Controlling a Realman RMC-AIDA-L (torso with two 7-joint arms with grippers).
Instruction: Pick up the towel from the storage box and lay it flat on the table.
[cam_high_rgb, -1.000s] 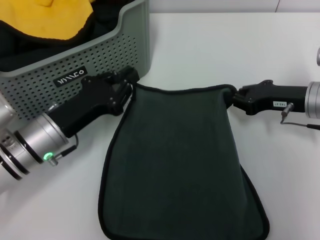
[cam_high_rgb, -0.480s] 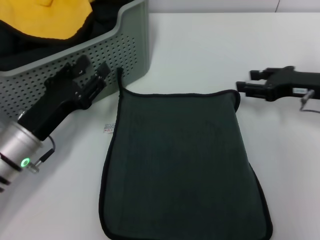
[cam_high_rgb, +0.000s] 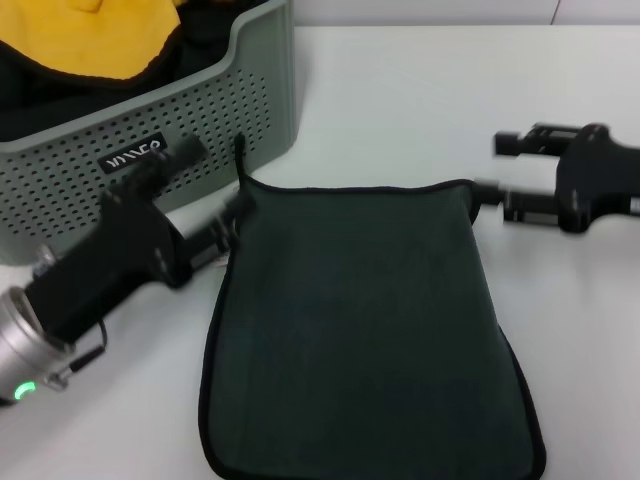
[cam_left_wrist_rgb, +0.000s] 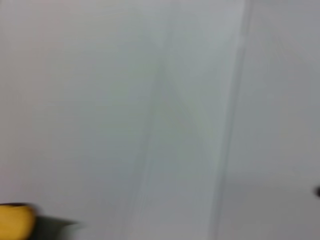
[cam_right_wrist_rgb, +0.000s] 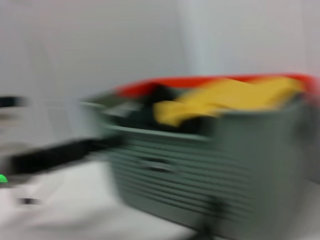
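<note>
A plain white bench fills the scene, with a pale wall behind it in my wrist views.

At the far left sits the storage box, with a yellow cloth and a black cloth piled inside. In front of it hangs my left pincer, empty, its fingers spread apart, one tip just beside the towel's far-left corner. The towel lies out of the box, spread flat on the bench in front of it, its black edging showing round the sides; one corner of the edging stands up a little near the box wall. To the right, my right pincer is empty too, fingers apart, just off the towel's other far corner.

The risks I judge from here: my left fingertip sits close enough to the hem that a careless move could catch it and drag a fold into the cloth. The raised corner could flop over onto the towel. My left arm is also near the box and could nudge it.

The count: one towel, one box, two other cloths, two pincers.
</note>
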